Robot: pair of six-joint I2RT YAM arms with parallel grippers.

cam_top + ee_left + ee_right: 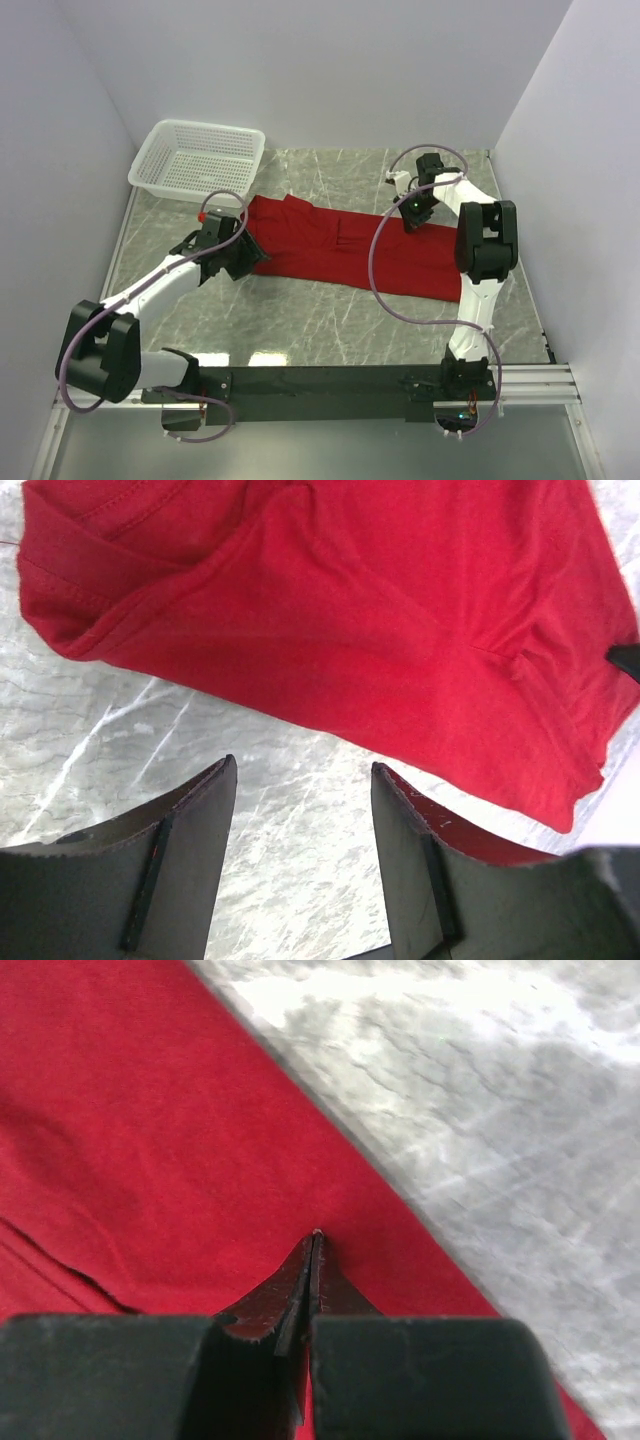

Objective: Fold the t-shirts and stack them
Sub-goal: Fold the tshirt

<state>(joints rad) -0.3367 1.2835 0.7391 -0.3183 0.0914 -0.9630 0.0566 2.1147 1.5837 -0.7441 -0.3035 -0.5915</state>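
1. The right gripper (315,1240) is clenched: its two dark fingers (420,1370) meet at the tips, pressed into the red cloth, and a sliver of red shows between them.
2. It grips the t-shirt (340,245) just inside the far edge, with bare marble table (520,1110) beyond.
3. The left gripper (300,775) is released, its fingers spread over the marble at the t-shirt's left end, and nothing lies between them.
4. The t-shirt lies flat as a long red band across the middle of the table, running from the left gripper to the right arm.
5. A white mesh basket (195,160) sits in the far left corner, just beyond the t-shirt's left end.
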